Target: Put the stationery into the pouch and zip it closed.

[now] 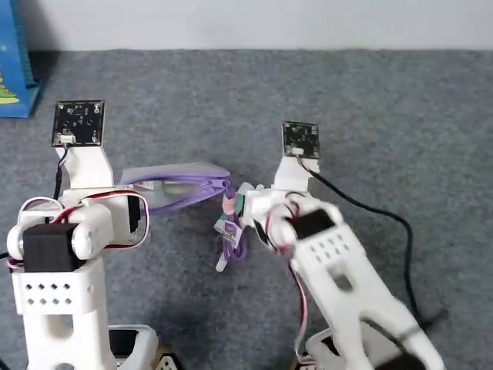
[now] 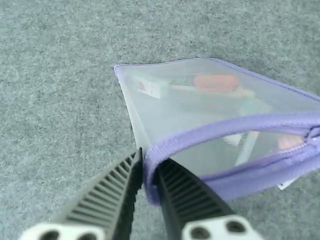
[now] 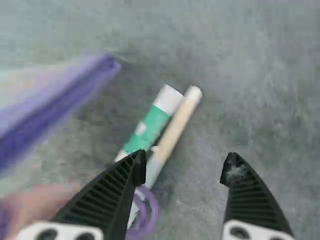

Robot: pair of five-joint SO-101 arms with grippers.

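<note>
The translucent pouch (image 2: 200, 115) with a purple zip edge lies on the grey carpet and holds several pieces of stationery, one of them orange. Its mouth stands partly open. My left gripper (image 2: 148, 159) is shut on the pouch's purple zip edge at one corner. In the high view the pouch (image 1: 181, 187) lies between the two arms. My right gripper (image 3: 185, 156) is open just above a green and white stick (image 3: 147, 127) and a cream stick (image 3: 176, 124), which lie side by side on the carpet next to the pouch's mouth. A purple loop (image 3: 145, 212) lies by them.
A blue box (image 1: 14, 73) stands at the far left corner against the white wall. A black cable (image 1: 385, 216) runs from the right wrist camera back along the right side of the right arm. Open carpet stretches toward the back.
</note>
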